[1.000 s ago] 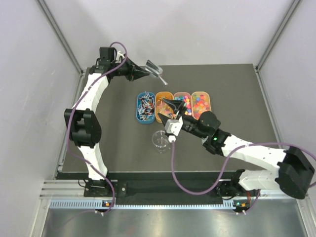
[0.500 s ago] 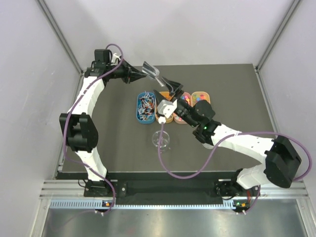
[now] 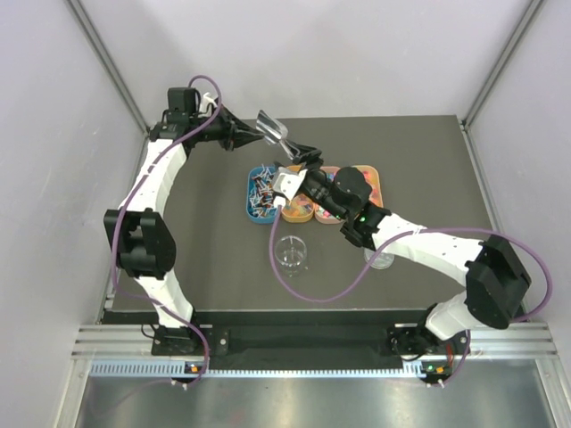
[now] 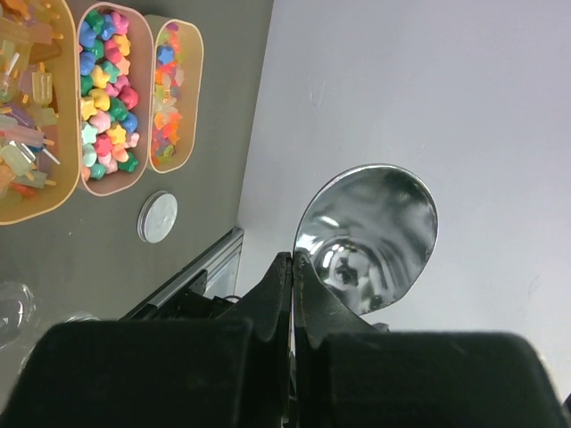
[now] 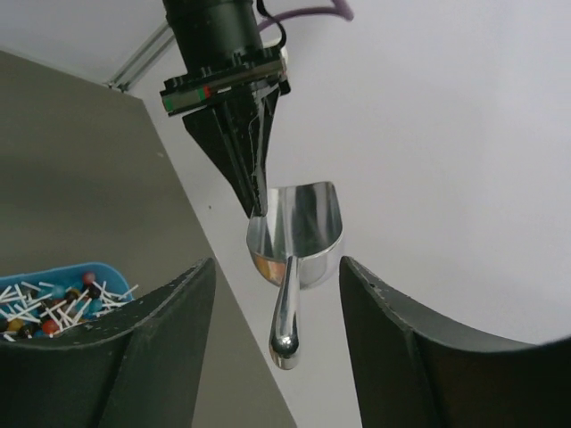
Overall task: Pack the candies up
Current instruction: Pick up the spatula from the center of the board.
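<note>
The candies (image 4: 105, 98) lie sorted in oval trays; in the top view (image 3: 368, 181) my right arm covers part of them. My left gripper (image 3: 252, 134) is shut on the rim of a metal scoop (image 3: 272, 127) and holds it in the air beyond the trays; the left wrist view shows the jaws (image 4: 293, 259) pinching the shiny bowl (image 4: 370, 236). My right gripper (image 3: 302, 153) is open and faces the scoop's handle. In the right wrist view its gripper (image 5: 277, 263) has the handle (image 5: 285, 312) between its spread fingers, not touching.
A blue tray (image 3: 261, 194) of stick sweets and an orange tray (image 3: 294, 205) sit left of the right wrist. One clear round jar (image 3: 291, 253) stands in front of the trays, another (image 3: 379, 259) to its right. A round lid (image 4: 158, 217) lies beside the trays.
My right arm has swung from over the trays up and back to the scoop's handle. My left gripper has shifted slightly left with the scoop.
</note>
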Tool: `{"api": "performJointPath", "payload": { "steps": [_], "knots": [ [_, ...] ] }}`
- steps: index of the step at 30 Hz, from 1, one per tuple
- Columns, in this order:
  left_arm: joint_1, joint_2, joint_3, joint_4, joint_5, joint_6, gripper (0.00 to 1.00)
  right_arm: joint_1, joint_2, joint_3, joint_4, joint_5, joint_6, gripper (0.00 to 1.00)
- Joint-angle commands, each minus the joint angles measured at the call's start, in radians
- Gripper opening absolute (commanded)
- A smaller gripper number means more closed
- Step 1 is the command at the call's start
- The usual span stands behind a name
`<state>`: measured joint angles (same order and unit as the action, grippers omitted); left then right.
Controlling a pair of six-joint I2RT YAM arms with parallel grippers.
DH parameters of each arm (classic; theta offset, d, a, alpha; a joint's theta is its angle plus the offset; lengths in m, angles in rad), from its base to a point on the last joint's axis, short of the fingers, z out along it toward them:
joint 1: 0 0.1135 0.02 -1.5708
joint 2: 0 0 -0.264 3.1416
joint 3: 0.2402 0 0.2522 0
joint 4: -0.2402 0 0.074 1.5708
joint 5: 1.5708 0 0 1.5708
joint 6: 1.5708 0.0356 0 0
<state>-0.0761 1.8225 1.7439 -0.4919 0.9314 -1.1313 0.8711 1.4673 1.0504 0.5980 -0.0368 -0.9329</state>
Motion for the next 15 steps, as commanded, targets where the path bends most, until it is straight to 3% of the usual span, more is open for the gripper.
{"api": "performJointPath", "payload": {
  "steps": [1,11,15],
  "knots": [
    [0.002,-0.077,-0.014,0.029,0.032,0.021,0.00,-0.020,0.017,0.066,-0.024,0.006,0.028,0.55],
    [0.002,-0.083,-0.029,0.029,0.026,0.038,0.00,-0.037,0.039,0.089,-0.006,0.000,0.032,0.37],
    [0.001,-0.083,-0.029,0.026,0.027,0.044,0.00,-0.037,0.045,0.095,0.002,0.000,0.034,0.35]
  ]
}}
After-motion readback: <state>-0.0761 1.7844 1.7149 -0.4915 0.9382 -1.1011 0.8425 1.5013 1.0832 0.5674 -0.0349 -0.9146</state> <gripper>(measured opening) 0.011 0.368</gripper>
